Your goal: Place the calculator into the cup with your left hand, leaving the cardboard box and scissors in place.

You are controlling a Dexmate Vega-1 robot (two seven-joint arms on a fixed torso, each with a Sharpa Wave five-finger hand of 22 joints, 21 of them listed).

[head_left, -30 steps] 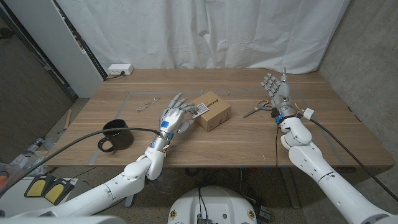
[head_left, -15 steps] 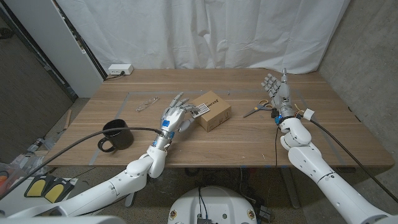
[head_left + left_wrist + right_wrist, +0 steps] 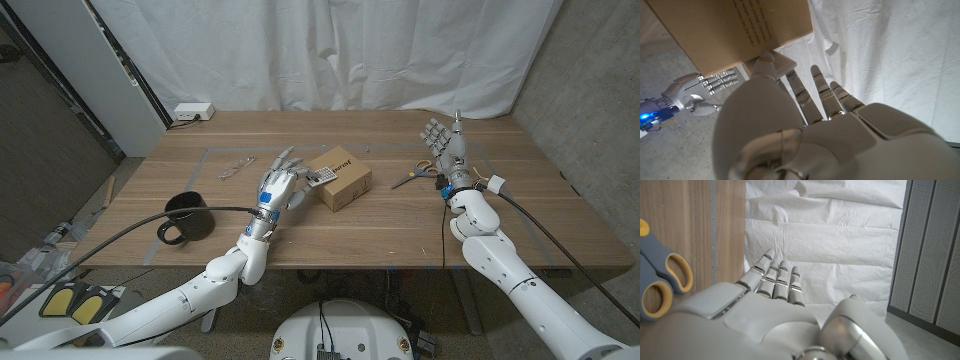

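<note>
Left hand: the left hand (image 3: 280,184) is near the middle of the bench (image 3: 400,225), fingers spread and holding nothing, its fingertips reaching toward the calculator at about 2 o'clock from its palm.
Calculator: the calculator (image 3: 320,177) is a small light slab lying on top of the cardboard box, jutting out over its left edge, just beside the left fingertips; whether they touch it is too fine to tell.
Cardboard box: the cardboard box (image 3: 340,178) sits at bench centre, turned at an angle; in the left wrist view its printed face (image 3: 747,30) looms right in front of the hand.
Cup: the black cup (image 3: 188,216) stands well apart at about 8 o'clock from the box, near the bench's front left edge, and looks empty.
Scissors: the scissors (image 3: 414,174) lie at 3 o'clock from the box, untouched, orange handles beside the right hand.
Right hand: the right hand (image 3: 446,145) stands upright with fingers apart, gripping nothing.
Progress: early, by my reading; no grasp yet, so picking up, carrying to the cup and dropping in all remain.
Hard to see: the calculator's lower edge is partly covered by the fingers, and the cup's inside is dark.
</note>
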